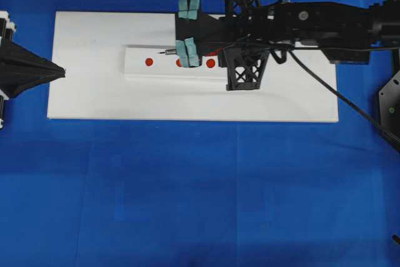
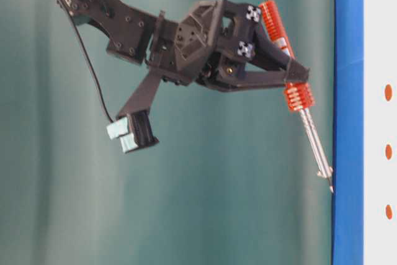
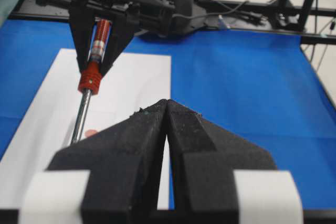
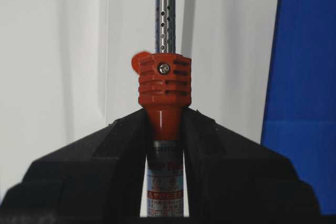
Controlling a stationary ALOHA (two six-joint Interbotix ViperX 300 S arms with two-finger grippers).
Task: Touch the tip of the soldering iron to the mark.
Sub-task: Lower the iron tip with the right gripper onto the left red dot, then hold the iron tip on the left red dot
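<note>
Clamped between the black right gripper (image 4: pixel 164 129), a red-handled soldering iron (image 4: pixel 164 85) is held tip-down above a white strip; the centre red dot (image 4: pixel 140 59) lies just beside its shaft. The left gripper (image 3: pixel 167 129) is pressed together, well apart.

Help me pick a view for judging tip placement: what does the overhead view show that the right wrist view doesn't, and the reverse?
Overhead only: the left end of the white strip, its far-left red dot, the iron's tip and the idle left gripper.

Right wrist only: the right gripper closed on the soldering iron at its orange handle, and the perforated shaft; the tip is cut off.

Both: the iron and red dots.
</note>
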